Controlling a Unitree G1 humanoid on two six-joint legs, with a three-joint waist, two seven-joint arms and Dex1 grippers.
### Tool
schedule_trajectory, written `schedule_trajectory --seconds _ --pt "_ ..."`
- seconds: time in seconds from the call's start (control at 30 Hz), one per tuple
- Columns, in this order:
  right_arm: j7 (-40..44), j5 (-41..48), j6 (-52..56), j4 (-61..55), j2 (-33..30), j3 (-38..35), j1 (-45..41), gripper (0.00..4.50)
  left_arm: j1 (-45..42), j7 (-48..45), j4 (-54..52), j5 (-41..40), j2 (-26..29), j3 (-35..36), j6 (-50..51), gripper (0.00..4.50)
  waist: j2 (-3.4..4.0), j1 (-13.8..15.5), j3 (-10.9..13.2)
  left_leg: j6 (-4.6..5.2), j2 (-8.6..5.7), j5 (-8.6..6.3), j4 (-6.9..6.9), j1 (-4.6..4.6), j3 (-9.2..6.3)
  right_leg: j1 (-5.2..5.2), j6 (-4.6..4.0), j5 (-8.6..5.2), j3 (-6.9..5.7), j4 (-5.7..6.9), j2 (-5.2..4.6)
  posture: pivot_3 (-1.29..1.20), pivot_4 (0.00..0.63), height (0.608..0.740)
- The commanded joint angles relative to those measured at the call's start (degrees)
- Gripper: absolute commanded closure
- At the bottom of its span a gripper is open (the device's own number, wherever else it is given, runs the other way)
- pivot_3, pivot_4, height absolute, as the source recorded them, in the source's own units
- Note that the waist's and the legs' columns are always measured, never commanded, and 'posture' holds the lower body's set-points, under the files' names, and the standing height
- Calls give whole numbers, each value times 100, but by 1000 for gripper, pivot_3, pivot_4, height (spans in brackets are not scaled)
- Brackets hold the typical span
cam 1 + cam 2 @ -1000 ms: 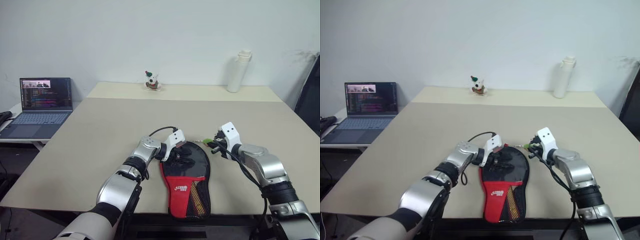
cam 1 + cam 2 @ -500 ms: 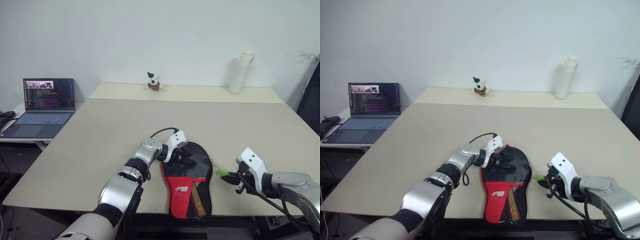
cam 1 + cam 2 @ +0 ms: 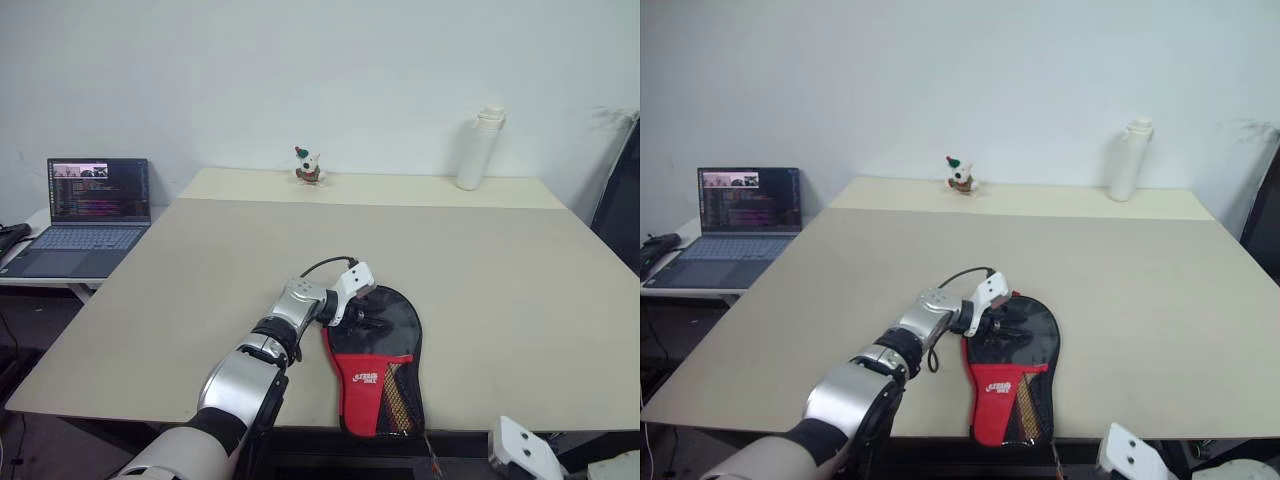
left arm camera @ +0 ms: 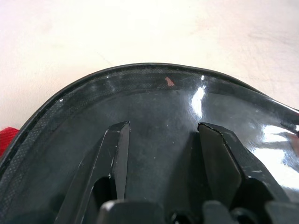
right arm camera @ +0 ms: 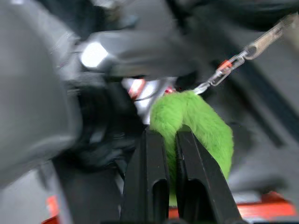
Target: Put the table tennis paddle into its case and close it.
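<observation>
The case point(image 3: 378, 360) lies flat near the table's front edge, black rounded part away from me, red logo panel and mesh toward me. The table tennis paddle is hidden. My left gripper point(image 3: 366, 318) rests on the black rounded part with its jaws open; in the left wrist view both fingers point(image 4: 117, 154) lie spread on the glossy black fabric point(image 4: 159, 93). My right gripper point(image 5: 170, 135) is shut on a green fluffy pull point(image 5: 196, 121) hanging from a small chain point(image 5: 243, 53). Its white wrist housing point(image 3: 522, 452) sits on my side of the table's front edge at the right.
The beige table point(image 3: 500, 290) stretches wide to the back. A white bottle point(image 3: 478, 148) and a small toy figure point(image 3: 306, 165) stand along its far side. An open laptop point(image 3: 88, 205) sits on a lower desk at the left.
My right arm has drawn back from beside the case and moved past the table's front edge toward me, still gripping the green pull. The left gripper has stayed on the case.
</observation>
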Motion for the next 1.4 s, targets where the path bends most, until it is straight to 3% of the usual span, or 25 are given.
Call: schedule_trajectory --seconds 0.03,0.23,0.27,0.33,0.5,0.57,0.67,0.87,0.97,1.1,1.23,1.4 --pt "-215 577 -124 -230 -155 165 -115 4452 134 64 214 212 10 -131 111 1967 -5 2 -1 0 0 0 1 0 0 0 1 0 0 0 -1 0 150 740" --pt "-635 1271 78 -229 -267 -22 -577 4452 141 82 214 216 29 -123 98 1967 -8 4 -2 0 1 0 1 -1 -1 0 0 0 -1 -1 -2 0 150 740" --pt "-666 1509 112 -194 -299 -146 -705 4072 139 84 211 215 32 -121 92 1967 -9 3 -1 0 0 0 1 -1 -1 0 0 0 -1 -1 -2 0 150 740" --pt "-763 1836 149 -122 -342 -304 -936 3743 135 81 204 209 33 -115 87 1967 -8 -1 -2 0 1 0 1 -1 1 0 1 0 0 -1 -3 0 150 740" --pt "-1182 2641 260 237 -467 -503 -1525 2091 131 53 169 250 33 -162 6 1967 -11 1 -1 0 1 0 1 0 0 1 0 1 0 -1 -3 0 150 740" --pt "-1310 2830 274 355 -556 -532 -1716 2091 117 13 145 221 18 -133 -17 1967 -12 3 0 0 1 0 1 -2 0 0 0 1 0 -2 -4 0 150 740" --pt "-1330 2219 2 990 -519 -253 -2403 2091 70 -94 47 122 28 -55 -128 1967 -13 -4 1 0 0 0 1 -4 2 -3 0 1 2 -2 -4 0 150 740" --pt "-1139 713 -1293 2339 330 450 -3505 2091 -16 -798 -632 -407 473 328 -273 1967 -14 -51 22 1 2 0 -6 -23 2 -26 -3 2 3 -1 1 0 150 740" --pt "-833 120 -1852 3046 635 765 -3881 2091 131 -1254 -1400 -800 848 542 67 1967 -8 -75 42 1 1 0 -12 -35 4 -42 -5 1 6 1 6 0 150 740" --pt "-228 -441 -2549 4346 1066 1084 -4675 2091 891 -1475 -3357 -1531 1660 969 1370 1967 5 -141 57 2 6 0 -12 -32 13 -45 -12 4 15 3 7 0 150 740" --pt "276 -870 -3040 5530 1366 1246 -5424 2091 2156 -992 -5354 -1973 2252 1277 2515 1967 22 -222 65 2 9 0 -12 -23 12 -44 -20 8 17 11 6 0 150 740" --pt "933 -1509 -3823 7244 1574 1382 -6261 2091 3596 14 -7325 -2405 2439 1672 3580 1967 24 -178 70 1 5 0 -9 -24 6 -40 -37 17 14 14 -4 0 150 740"
